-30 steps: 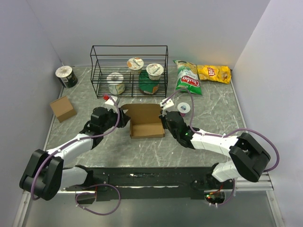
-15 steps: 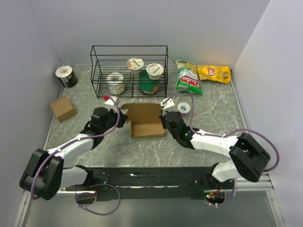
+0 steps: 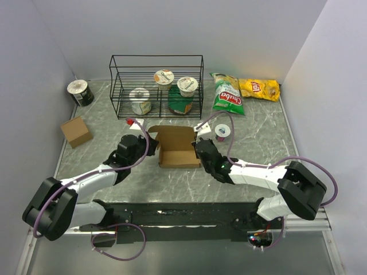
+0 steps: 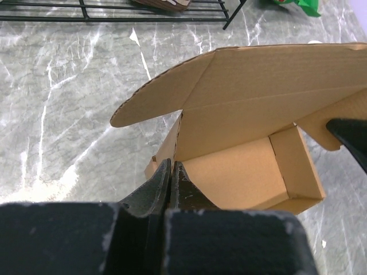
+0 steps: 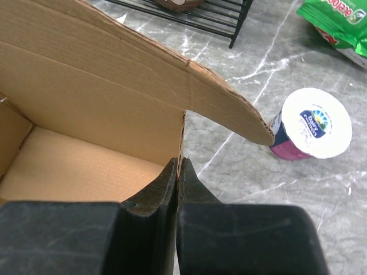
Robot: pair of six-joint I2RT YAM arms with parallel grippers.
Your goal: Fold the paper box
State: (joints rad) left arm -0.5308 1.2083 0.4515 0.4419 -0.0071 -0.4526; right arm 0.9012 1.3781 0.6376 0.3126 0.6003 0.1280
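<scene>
Paper box (image 3: 178,152) sits pinched between left gripper (image 4: 171,167) and right gripper (image 5: 178,166).

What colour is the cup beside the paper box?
Cup: white lid, magenta-and-blue side; best in right wrist view.

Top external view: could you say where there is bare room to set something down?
Free: the near strip between the paper box and the arm bases; the right side beyond the yogurt cup, nearer than the green chip bag. Crowded: the back around the wire rack, and the centre, where left gripper and right gripper pinch the box.
</scene>
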